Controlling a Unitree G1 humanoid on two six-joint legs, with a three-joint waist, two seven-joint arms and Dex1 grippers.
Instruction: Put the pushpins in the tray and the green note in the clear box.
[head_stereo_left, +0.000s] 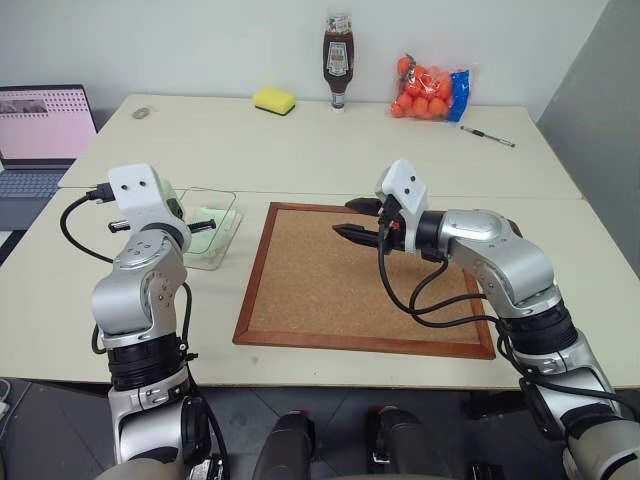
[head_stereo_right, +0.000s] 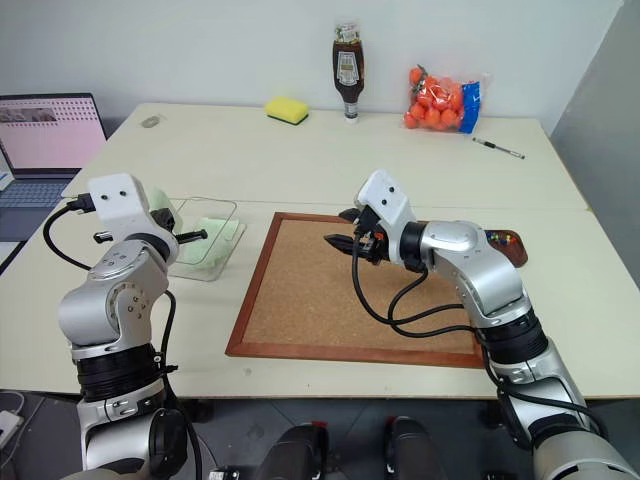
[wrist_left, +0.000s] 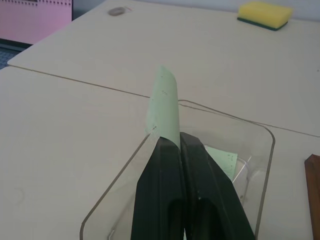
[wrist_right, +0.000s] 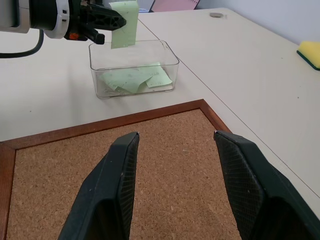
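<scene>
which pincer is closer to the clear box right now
Left. The left pincer hangs right over the clear box; the right pincer is off over the cork board.

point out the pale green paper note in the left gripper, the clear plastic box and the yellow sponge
pale green paper note (wrist_left: 165, 102): left wrist view, middle of the slip above the shut fingers
clear plastic box (wrist_right: 134, 91): right wrist view, near side wall
yellow sponge (head_stereo_left: 274, 100): left eye view, top face

bright, even indoor light, soft shadows; both wrist views slightly soft and hazy
</scene>
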